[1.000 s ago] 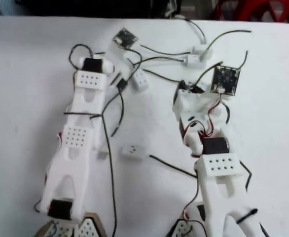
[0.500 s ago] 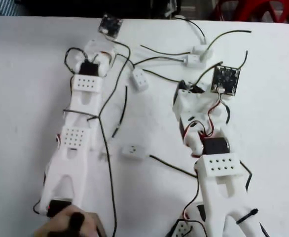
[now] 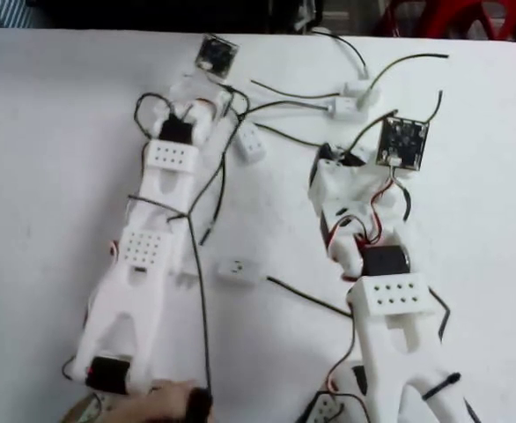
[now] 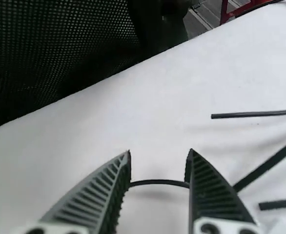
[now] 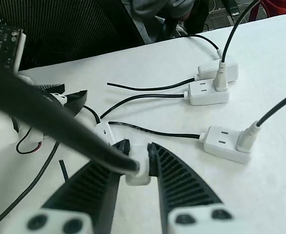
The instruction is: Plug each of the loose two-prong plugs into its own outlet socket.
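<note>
High view: left gripper swings back rightward, fingers wide over black cable; right gripper stays clamped on white plug, judged not yet seated.

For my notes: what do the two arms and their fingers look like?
The left arm and right arm are white plastic shells with grids of small holes, black motor blocks and loose black cables; the right adds red wires. The left gripper and right gripper have dark ribbed fingers tapering to points.
</note>
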You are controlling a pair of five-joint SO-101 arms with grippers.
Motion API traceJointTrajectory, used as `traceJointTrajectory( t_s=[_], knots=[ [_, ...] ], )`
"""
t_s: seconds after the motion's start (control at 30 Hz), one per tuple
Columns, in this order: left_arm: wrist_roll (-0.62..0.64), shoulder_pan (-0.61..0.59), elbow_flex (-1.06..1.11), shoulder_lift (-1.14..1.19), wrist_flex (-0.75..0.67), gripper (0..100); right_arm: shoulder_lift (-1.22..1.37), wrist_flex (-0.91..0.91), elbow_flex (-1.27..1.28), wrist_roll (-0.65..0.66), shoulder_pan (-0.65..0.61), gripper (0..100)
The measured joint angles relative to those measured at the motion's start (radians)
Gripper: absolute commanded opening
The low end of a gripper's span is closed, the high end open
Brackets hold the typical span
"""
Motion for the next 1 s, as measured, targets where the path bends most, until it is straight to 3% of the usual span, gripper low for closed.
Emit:
traceJointTrajectory(
  t_s=[0.23, 0.37, 0.53, 0.87, 1.0],
  knots=[
    [-0.124, 0.017, 0.0, 0.0, 0.132, 17, 0.0, 0.0, 0.0, 0.0, 0.002, 1.7],
    [-0.138, 0.017, 0.0, 0.0, 0.213, 11, 0.0, 0.0, 0.0, 0.0, 0.0, 1.7],
    [-0.169, 0.02, -0.002, -0.003, 0.307, 10, 0.0, 0.0, 0.0, 0.0, 0.0, 1.7],
    [-0.147, 0.037, -0.012, -0.117, 0.7, 10, 0.0, 0.0, 0.0, 0.0, 0.0, 1.7],
    [-0.147, 0.044, -0.012, -0.189, 0.853, 4, 0.0, 0.0, 0.0, 0.0, 0.0, 1.7]
  ],
)
